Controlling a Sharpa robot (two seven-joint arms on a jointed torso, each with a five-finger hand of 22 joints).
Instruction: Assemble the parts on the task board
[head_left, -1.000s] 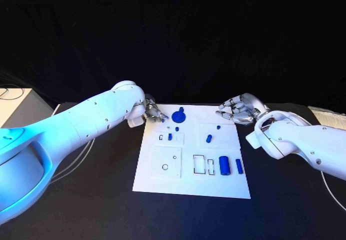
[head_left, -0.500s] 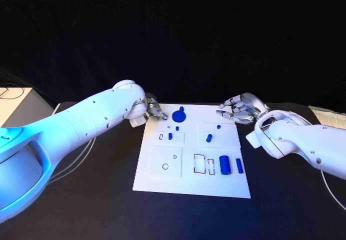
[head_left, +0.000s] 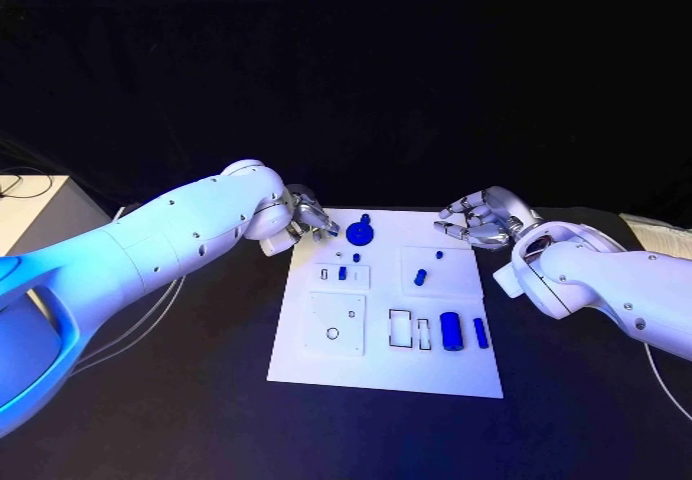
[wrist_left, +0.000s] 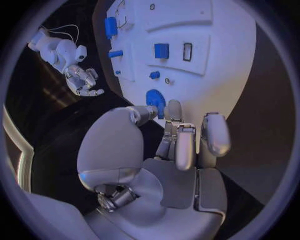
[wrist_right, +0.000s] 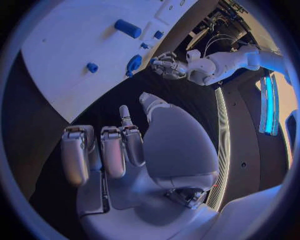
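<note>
the task board (head_left: 433, 372) lay mid-bench with blue parts (head_left: 449, 330) scattered on it. the left hand (head_left: 303, 222) hovered at its far left corner, fingers nearly closed and most likely holding something small, just beside the round blue part (head_left: 359, 235). the right hand (head_left: 480, 220) hung empty, loosely curled, off the far right corner. the step in hand looked like picking something up.

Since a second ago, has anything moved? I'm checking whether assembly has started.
Barely. The left robot hand has crept slightly toward the far left corner of the task board, near the round blue part; it most likely holds something small. The right robot hand has stayed hovering, empty, off the far right corner. The blue parts lie as they did.
</note>
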